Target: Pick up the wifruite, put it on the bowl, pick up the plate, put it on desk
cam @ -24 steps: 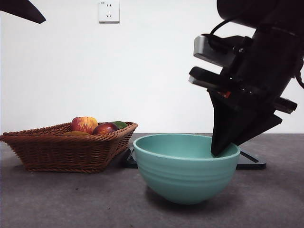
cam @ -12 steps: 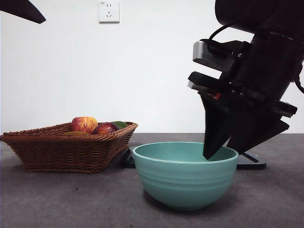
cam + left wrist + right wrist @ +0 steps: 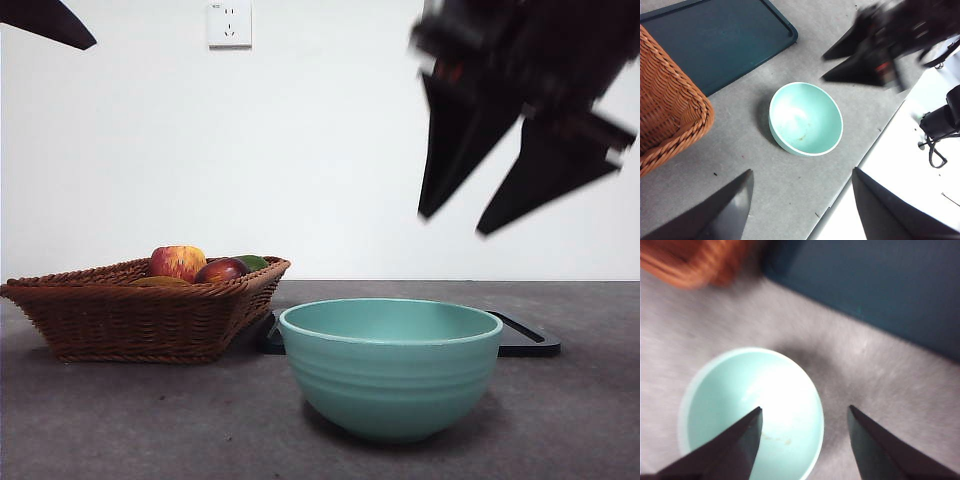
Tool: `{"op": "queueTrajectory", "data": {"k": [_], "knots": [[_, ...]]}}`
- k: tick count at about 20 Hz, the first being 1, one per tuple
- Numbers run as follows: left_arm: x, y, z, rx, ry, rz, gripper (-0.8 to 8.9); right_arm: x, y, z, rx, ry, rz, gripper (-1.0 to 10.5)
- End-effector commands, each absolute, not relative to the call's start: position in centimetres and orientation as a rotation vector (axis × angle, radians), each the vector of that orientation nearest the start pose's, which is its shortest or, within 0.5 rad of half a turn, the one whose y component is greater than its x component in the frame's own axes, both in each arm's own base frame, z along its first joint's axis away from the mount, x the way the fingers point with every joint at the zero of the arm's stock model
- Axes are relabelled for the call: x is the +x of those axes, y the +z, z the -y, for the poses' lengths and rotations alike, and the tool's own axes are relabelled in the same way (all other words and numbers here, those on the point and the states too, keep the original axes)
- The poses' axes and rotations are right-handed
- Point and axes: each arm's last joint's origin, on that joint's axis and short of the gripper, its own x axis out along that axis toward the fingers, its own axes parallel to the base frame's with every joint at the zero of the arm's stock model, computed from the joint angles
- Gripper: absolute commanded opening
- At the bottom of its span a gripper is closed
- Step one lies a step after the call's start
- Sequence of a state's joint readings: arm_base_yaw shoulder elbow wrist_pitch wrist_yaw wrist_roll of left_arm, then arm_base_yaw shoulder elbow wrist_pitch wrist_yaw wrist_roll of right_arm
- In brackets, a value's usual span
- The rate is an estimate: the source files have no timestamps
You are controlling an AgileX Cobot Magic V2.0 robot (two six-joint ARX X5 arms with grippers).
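Observation:
The teal-green bowl (image 3: 390, 365) stands upright and empty on the dark grey desk (image 3: 560, 420); it also shows in the left wrist view (image 3: 806, 119) and the right wrist view (image 3: 750, 410). My right gripper (image 3: 455, 222) hangs open and empty well above the bowl's right side, blurred; in its own view (image 3: 805, 409) the jaws stand apart over the bowl's rim. A low dull brown shape, the wifruite (image 3: 158, 281), just shows above the rim of the wicker basket (image 3: 140, 315). My left gripper (image 3: 801, 180) is open and empty, high above the desk.
The basket also holds a red-and-yellow apple (image 3: 178, 262), a dark red fruit (image 3: 222, 270) and a green one (image 3: 252, 262). A flat dark teal tray (image 3: 525, 340) lies behind the bowl, next to the basket (image 3: 665, 115). The left arm's tip (image 3: 45, 20) shows at top left.
The right gripper held the bowl's right rim and set it down a little nearer; its jaws have now let go and risen well above it. The bowl stays put.

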State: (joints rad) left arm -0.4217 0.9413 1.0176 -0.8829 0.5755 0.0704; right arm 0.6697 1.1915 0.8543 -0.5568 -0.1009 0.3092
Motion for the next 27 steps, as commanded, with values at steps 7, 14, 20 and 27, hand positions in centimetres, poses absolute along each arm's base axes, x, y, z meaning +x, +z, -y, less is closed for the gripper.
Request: {"op": "queueTrajectory", "data": {"k": [7, 14, 20, 27], "knots": [[14.7, 33.2, 8.4, 0.011, -0.986, -0.781, 3.12, 13.7, 29.9, -11.9, 0.03, 0.755, -0.898, 2.7], [14.7, 33.2, 8.4, 0.01, -0.986, -0.782, 3.12, 11.6, 30.9, -10.5, 0.057, 0.853, -0.888, 2.7], [14.7, 33.2, 8.4, 0.01, -0.986, -0.782, 3.12, 11.6, 30.9, -10.6, 0.057, 0.854, -0.886, 2.7], [14.7, 33.2, 8.4, 0.011, -0.986, -0.781, 0.8, 11.6, 30.9, -10.6, 0.056, 0.854, -0.887, 0.8]]}}
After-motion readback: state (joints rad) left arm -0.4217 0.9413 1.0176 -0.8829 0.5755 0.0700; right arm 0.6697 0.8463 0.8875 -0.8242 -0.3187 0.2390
